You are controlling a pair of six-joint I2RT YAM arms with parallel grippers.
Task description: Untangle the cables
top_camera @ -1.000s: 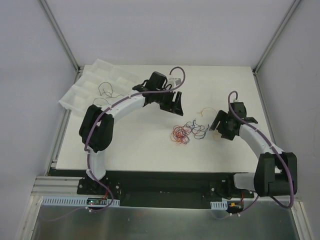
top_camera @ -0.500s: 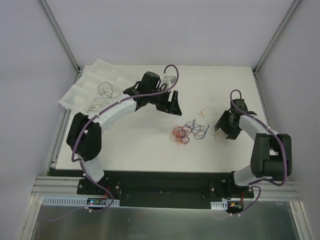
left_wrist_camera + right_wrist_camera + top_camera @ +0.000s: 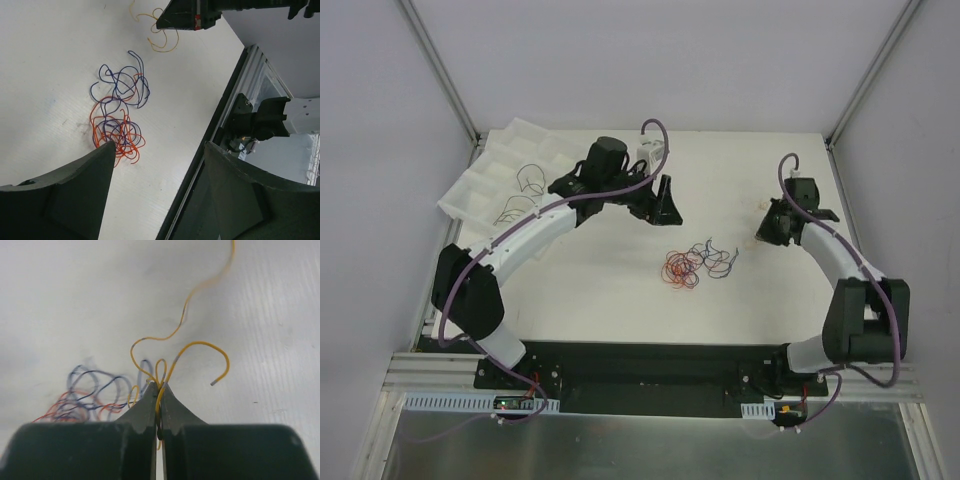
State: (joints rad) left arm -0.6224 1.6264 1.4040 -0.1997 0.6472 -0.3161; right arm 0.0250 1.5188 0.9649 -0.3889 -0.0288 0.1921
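Top external view: the left gripper (image 3: 660,203) hangs over the white counter (image 3: 600,300) on the far side of the tangle of red, orange and dark blue cables (image 3: 696,265), its jaws apart. Compared with a second ago its arm has stretched out, the elbow drawn down to the left. The right gripper (image 3: 770,225) has moved away from the tangle toward the far right, and the yellow loops that lay beside the heap are gone from that spot. A white compartment tray (image 3: 495,170) at the far-left corner holds thin black wires (image 3: 527,180). Left wrist view: the wide-spread jaws frame the tangle lying loose on the counter, nothing between them. Right wrist view: the jaws are pressed together on a yellow cable (image 3: 200,346), its loops rising from the tips, the tangle blurred behind to the left.
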